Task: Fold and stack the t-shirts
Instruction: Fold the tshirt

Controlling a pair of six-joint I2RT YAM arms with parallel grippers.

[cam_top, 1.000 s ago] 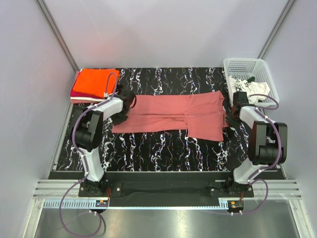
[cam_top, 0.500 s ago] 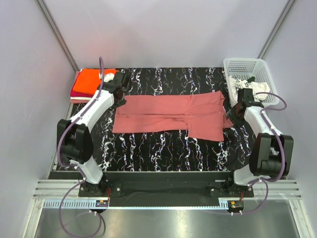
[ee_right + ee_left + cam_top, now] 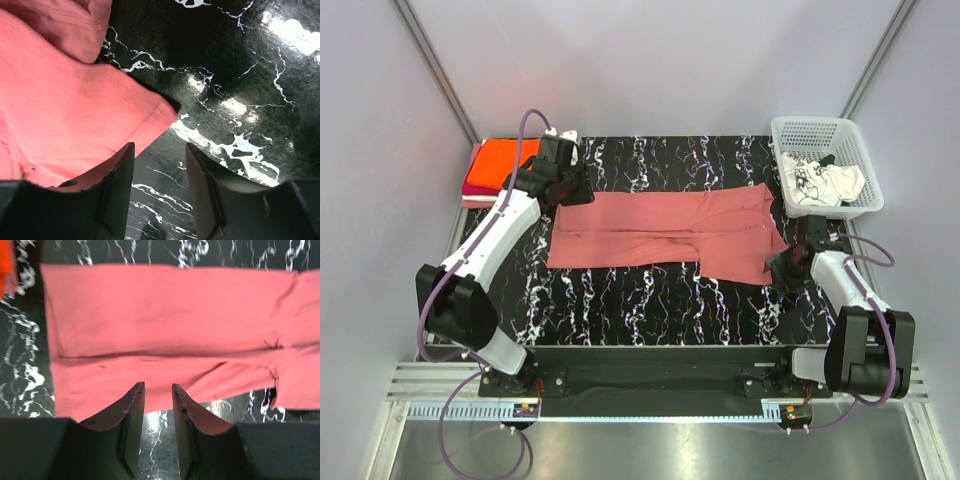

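Your left gripper (image 3: pixel 157 392) has its jaws set narrow: a slim gap with nothing in it, and only cloth edge and tabletop showing beyond the fingertips (image 3: pixel 136 390). It hangs raised, clear of the cloth. The wrist view takes in most of the garment below, and the top view places this gripper over the far left corner of the rose-red t-shirt (image 3: pixel 665 232).

Your right gripper (image 3: pixel 159 160) stands noticeably wider, and it is empty too. It sits low over the table (image 3: pixel 650 300), with a hemmed corner of the rose-red t-shirt just ahead of its fingers (image 3: pixel 120 180). That corner lies flat on the black marbled surface and reaches in front of the gap between the 2 fingers. You cannot tell from these views whether the left-hand finger touches the cloth. In the top view this gripper is at the shirt's near right corner.

The rose-red t-shirt lies spread in a long band across the middle of the table, left to right — its right end is deeper and reaches nearer to the arm bases. A crease runs along its length.

Further out, the orange t-shirt (image 3: pixel 505 158) rests on the magenta t-shirt (image 3: pixel 472 188) at the far left corner, just beside the left arm. At the far right corner stands a white mesh basket (image 3: pixel 810 126) with the white t-shirt (image 3: pixel 828 180) crumpled inside it, black print showing.
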